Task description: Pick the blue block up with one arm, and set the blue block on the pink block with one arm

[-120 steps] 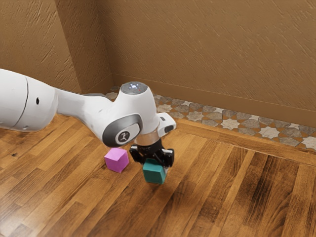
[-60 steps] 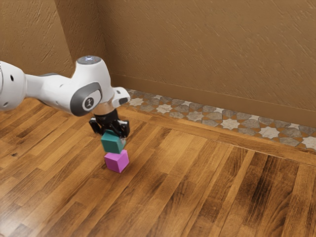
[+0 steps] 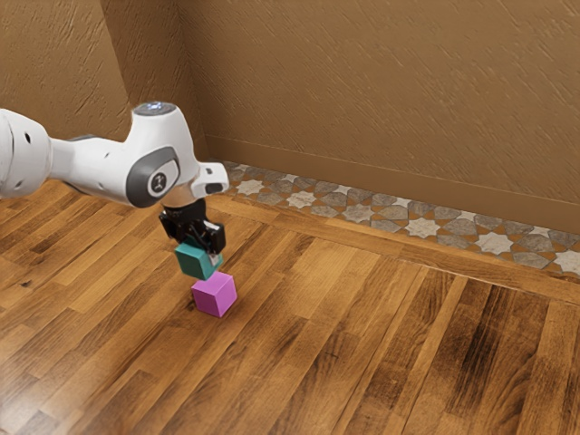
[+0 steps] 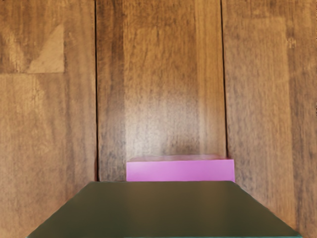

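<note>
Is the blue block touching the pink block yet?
Cannot tell. In the exterior view the blue block, held by the end effector, overlaps the top edge of the pink block; no contact or gap shows plainly.

Arm (image 3: 95, 172) extended, fingers (image 3: 216, 239) (pointing down) gripping blue block (image 3: 198, 261).

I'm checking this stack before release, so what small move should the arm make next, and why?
Probably a slight shift toward the exterior view's right before lowering. The gripper holds the blue block just above the pink block, but off-centre toward the exterior view's left. In the wrist view, the pink block pokes out past the held block's edge.
</note>
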